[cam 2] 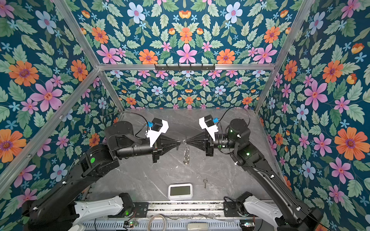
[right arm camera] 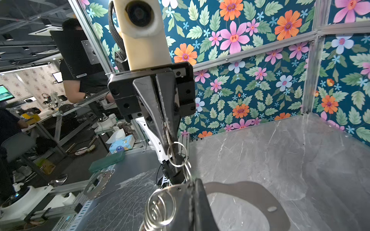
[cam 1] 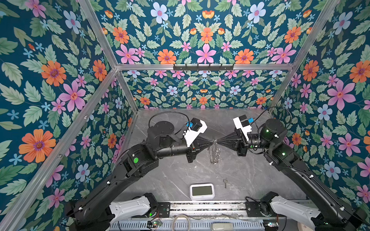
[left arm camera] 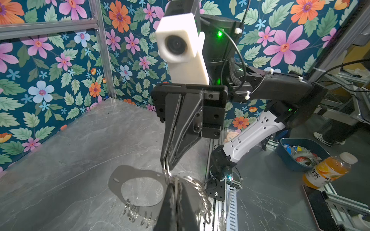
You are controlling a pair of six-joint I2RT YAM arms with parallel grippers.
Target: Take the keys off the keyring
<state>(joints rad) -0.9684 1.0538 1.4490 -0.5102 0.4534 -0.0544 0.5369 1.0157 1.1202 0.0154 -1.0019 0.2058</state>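
Observation:
The keyring (cam 1: 214, 154) (cam 2: 186, 155) hangs in mid-air over the middle of the grey table, a translucent grey plate (left arm camera: 118, 183) (right arm camera: 260, 192) edged with silver rings (right arm camera: 160, 208). My left gripper (cam 1: 212, 141) (left arm camera: 175, 185) and right gripper (cam 1: 218, 141) (right arm camera: 193, 186) meet tip to tip at its top. Both are shut on it. In each wrist view the opposite gripper's tip pinches a small ring. One slim silver key (cam 1: 225, 182) (cam 2: 204, 182) lies loose on the table near the front, right of the clock.
A white rectangular clock (cam 1: 202, 191) (cam 2: 180, 191) lies at the front edge by the aluminium rail (cam 1: 208, 207). Floral walls enclose the table on three sides, with a black hook rail (cam 1: 203, 67) on the back wall. An orange bottle (left arm camera: 326, 173) and a blue bin (left arm camera: 300, 154) stand outside.

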